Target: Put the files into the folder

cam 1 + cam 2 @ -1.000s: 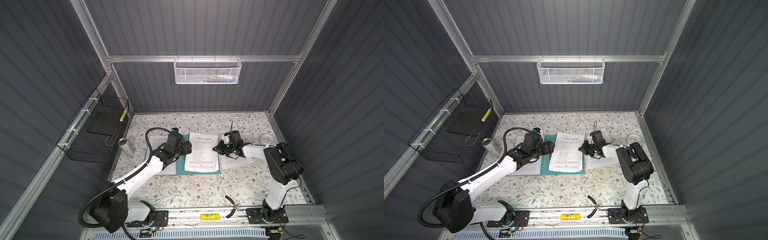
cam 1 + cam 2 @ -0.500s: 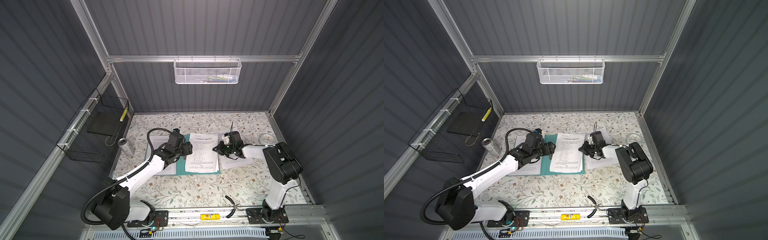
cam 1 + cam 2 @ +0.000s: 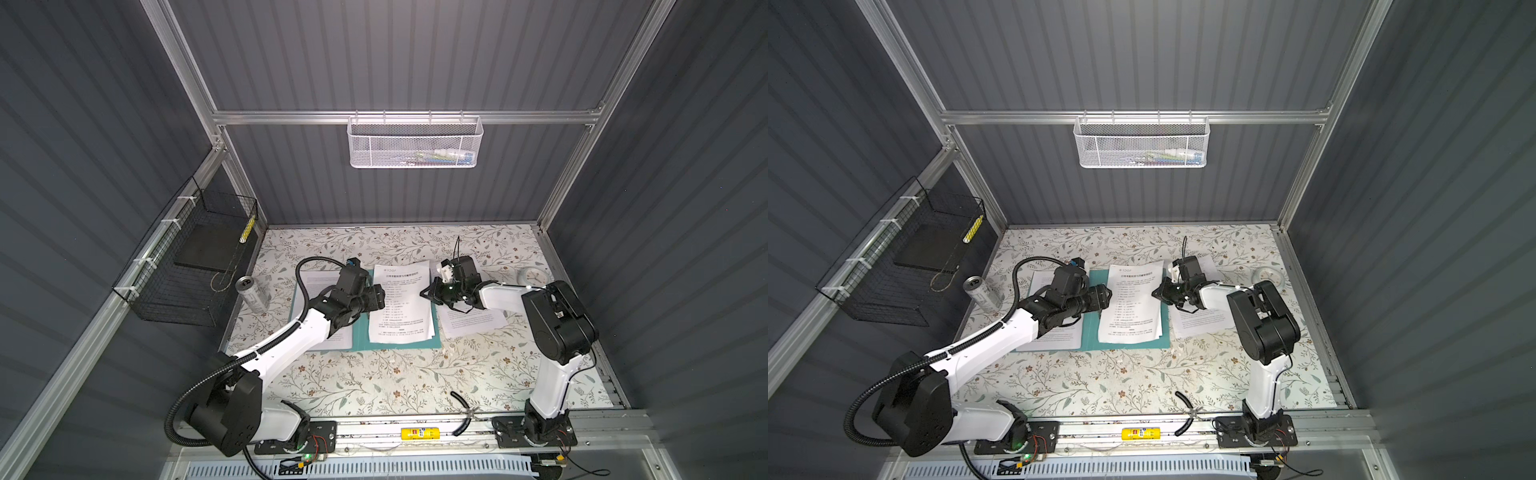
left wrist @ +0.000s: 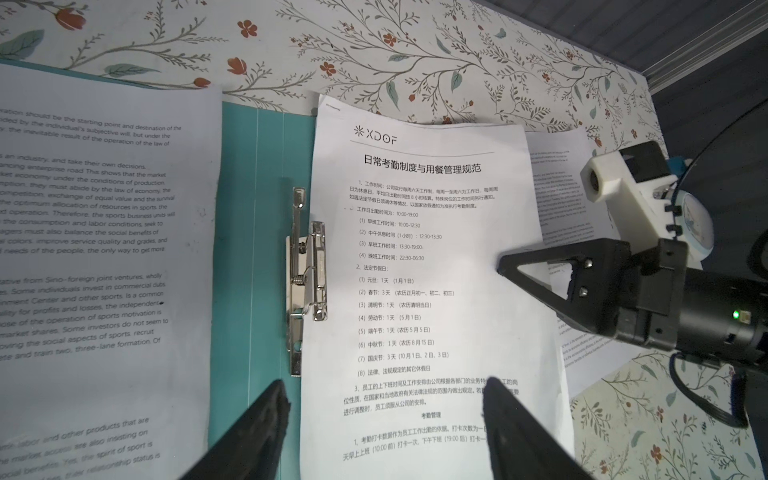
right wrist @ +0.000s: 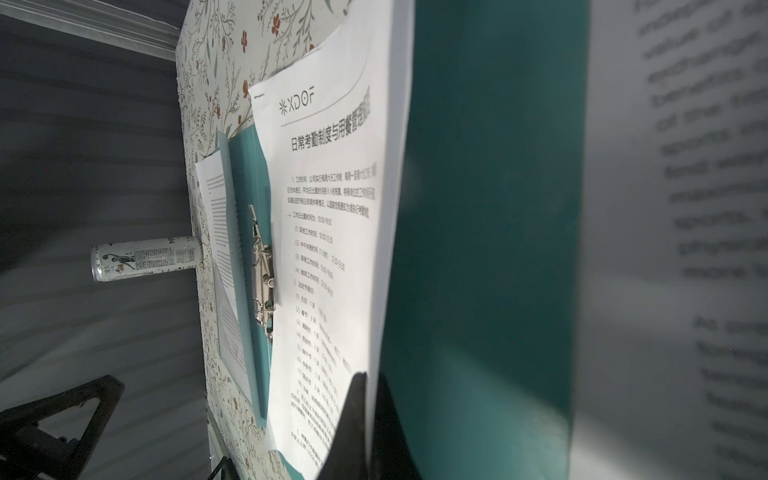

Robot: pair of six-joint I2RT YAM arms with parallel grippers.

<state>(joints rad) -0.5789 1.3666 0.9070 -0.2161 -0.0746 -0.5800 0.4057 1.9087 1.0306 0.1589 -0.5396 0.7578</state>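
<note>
The teal folder (image 3: 360, 336) (image 3: 1090, 332) lies open on the floral table, its metal clip (image 4: 309, 274) (image 5: 262, 274) at the spine. A stack of files (image 3: 401, 307) (image 3: 1133, 307) (image 4: 432, 299) rests on its right half. My right gripper (image 3: 424, 293) (image 3: 1154, 293) (image 5: 361, 376) is shut on the stack's right edge, which is lifted a little. My left gripper (image 3: 380, 297) (image 3: 1106, 297) (image 4: 384, 386) hovers open over the stack's left edge beside the clip. One sheet (image 3: 316, 278) (image 4: 95, 249) lies on the left cover. Another sheet (image 3: 473, 322) (image 3: 1200, 322) lies right of the folder, under the right arm.
A drink can (image 3: 253, 293) (image 3: 982, 293) stands left of the folder. A round white object (image 3: 534, 276) (image 3: 1271, 276) sits near the right wall. A black wire basket (image 3: 195, 266) hangs on the left wall, a white mesh basket (image 3: 415, 143) on the back wall.
The left gripper has edged slightly toward the stack. The right gripper keeps its hold on the stack's edge and has shifted it left and slightly back.
</note>
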